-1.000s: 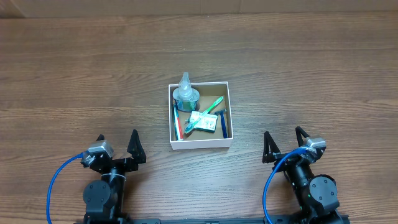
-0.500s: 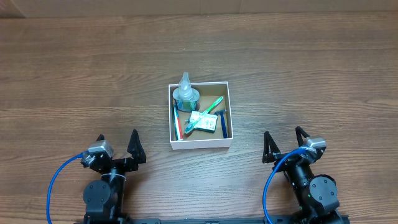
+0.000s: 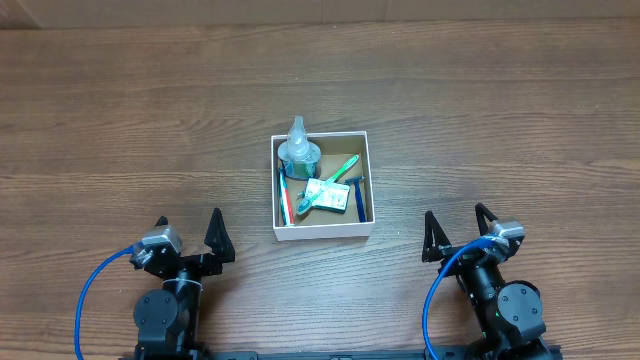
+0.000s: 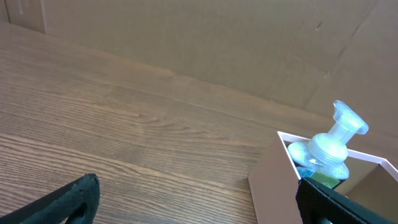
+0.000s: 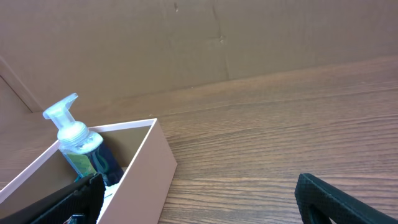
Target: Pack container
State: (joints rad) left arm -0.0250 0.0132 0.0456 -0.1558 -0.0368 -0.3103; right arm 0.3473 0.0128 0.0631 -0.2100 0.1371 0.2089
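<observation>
Overhead: the container [image 3: 322,231] is a shallow square box, white on walls and rim, brown inside. It sits on the table [image 3: 480,100] ahead of both grippers, to the right of the left gripper [image 3: 189,228] and to the left of the right gripper [image 3: 456,228], well apart from each. Packed in it are a pump bottle [image 3: 297,148] in the far-left corner, a green toothbrush [image 3: 340,172] lying at a slant, a small packet [image 3: 327,195] and a red-handled item [image 3: 285,200] along the left wall. Both grippers have their fingers spread wide and hold nothing.

Left wrist: the left gripper [image 4: 198,186] is agape, its dark fingers [image 4: 68,202] at the lower corners of the view. The container [image 4: 267,180] is ahead and to its right, near corner towards me, with the bottle [image 4: 329,146] standing upright above the rim.

Right wrist: the right gripper [image 5: 200,183] is likewise wide apart. The container [image 5: 149,168] is ahead and to its left, and the bottle [image 5: 71,134] stands at its far side.

Against the overhead pictures from a second and half a second ago, I see no difference: box, contents and both arms sit exactly as before.
</observation>
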